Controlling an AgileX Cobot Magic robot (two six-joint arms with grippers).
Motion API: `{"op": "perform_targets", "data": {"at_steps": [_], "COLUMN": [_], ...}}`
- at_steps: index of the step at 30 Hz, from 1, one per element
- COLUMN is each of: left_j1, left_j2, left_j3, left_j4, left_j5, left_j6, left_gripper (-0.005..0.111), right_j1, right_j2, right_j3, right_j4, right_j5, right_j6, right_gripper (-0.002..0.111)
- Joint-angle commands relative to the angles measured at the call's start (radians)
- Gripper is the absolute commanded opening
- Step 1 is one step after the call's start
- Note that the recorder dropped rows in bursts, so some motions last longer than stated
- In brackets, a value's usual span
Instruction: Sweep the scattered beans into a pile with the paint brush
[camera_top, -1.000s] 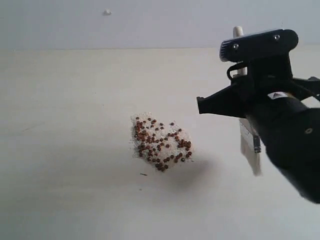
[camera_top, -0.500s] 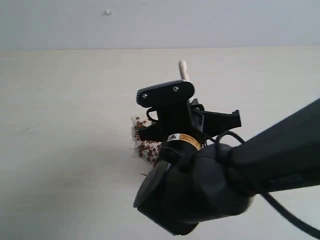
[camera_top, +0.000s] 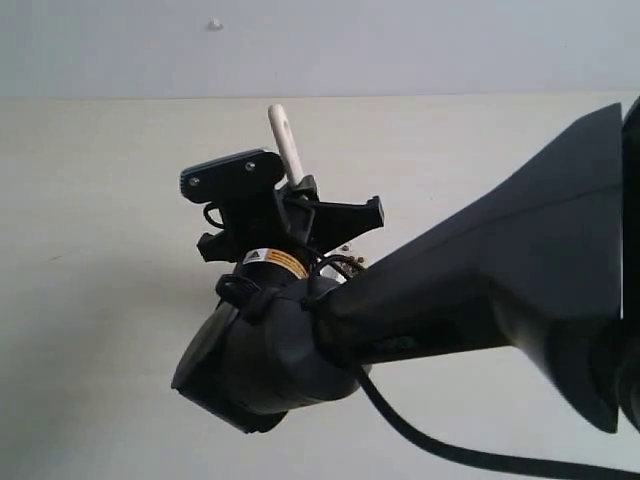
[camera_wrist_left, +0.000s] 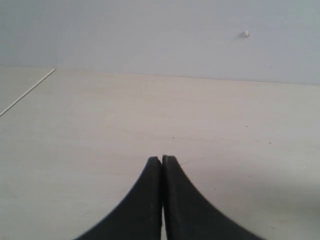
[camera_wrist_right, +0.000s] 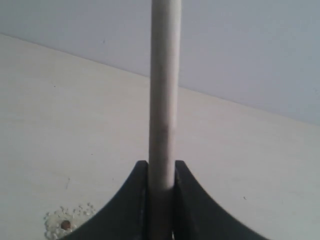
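My right gripper (camera_top: 290, 215) reaches across the middle of the table, shut on the paint brush's light wooden handle (camera_top: 285, 140), which sticks up above it. The arm hides the bristles and ferrule. In the right wrist view the handle (camera_wrist_right: 165, 90) runs straight up between the jaws of that gripper (camera_wrist_right: 161, 167). The arm covers nearly all of the pile of beans; only a few reddish-brown beans (camera_top: 352, 258) peek out beside it. A patch of crumbs with one reddish-brown bean (camera_wrist_right: 65, 225) lies on the table in the right wrist view. My left gripper (camera_wrist_left: 162, 159) is shut with nothing in it, over bare table.
The pale table (camera_top: 100, 300) ends at a grey wall with a small white speck (camera_top: 214, 24). The bulky black right arm (camera_top: 480, 290) fills the right and middle of the exterior view. A thin seam (camera_wrist_left: 27, 90) crosses the table in the left wrist view.
My right gripper has carried the brush from the right side leftward across the pile. The arm now covers most of the beans that showed one second ago.
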Motion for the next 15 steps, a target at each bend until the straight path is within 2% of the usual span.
{"op": "perform_targets", "data": {"at_steps": [1,7,15], "left_j1": [-0.002,-0.002,-0.002], "left_j2": [-0.006,-0.006,-0.006], "left_j3": [0.004,0.004,0.004], "left_j4": [0.004,0.004,0.004], "left_j5": [-0.006,-0.006,-0.006], "left_j6": [0.004,0.004,0.004], "left_gripper": [0.0,0.0,0.0], "right_j1": [0.001,0.001,-0.032], "right_j2": [-0.037,-0.133,-0.186], "right_j3": [-0.024,0.011,0.162], "right_j4": [0.015,0.065,0.035], "right_j5": [-0.004,-0.004,-0.004], "right_j6": [-0.082,-0.144,-0.149], "right_gripper": [0.0,0.0,0.0]}}
